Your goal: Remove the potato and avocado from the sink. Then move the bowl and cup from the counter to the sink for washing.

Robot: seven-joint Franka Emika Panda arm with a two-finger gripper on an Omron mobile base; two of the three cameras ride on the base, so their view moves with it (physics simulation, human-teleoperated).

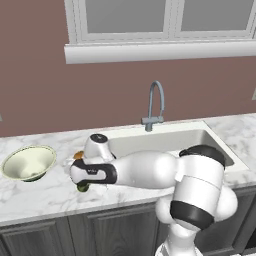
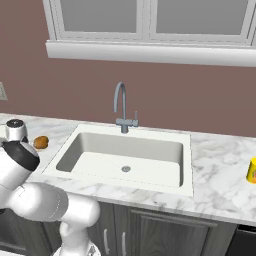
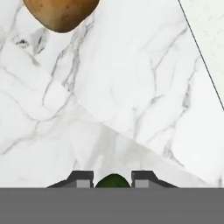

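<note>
Gripper (image 3: 113,180) fingertips clamp the avocado (image 3: 112,181), dark green, just above the marble counter (image 3: 131,109). Potato (image 3: 61,13) lies on the counter at 11 o'clock, cut off by the hand view's top edge. Most of the avocado is hidden between the fingers.

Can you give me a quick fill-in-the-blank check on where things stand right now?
1. The small dark green avocado sits between the fingertips of the ____.
2. The orange-brown potato lies on the white marble ____.
3. The white rectangular sink holds ____ of the two foods.
4. The small yellow-orange cup stands ____ of the sink.

Missing words: gripper; counter; neither; right
</note>
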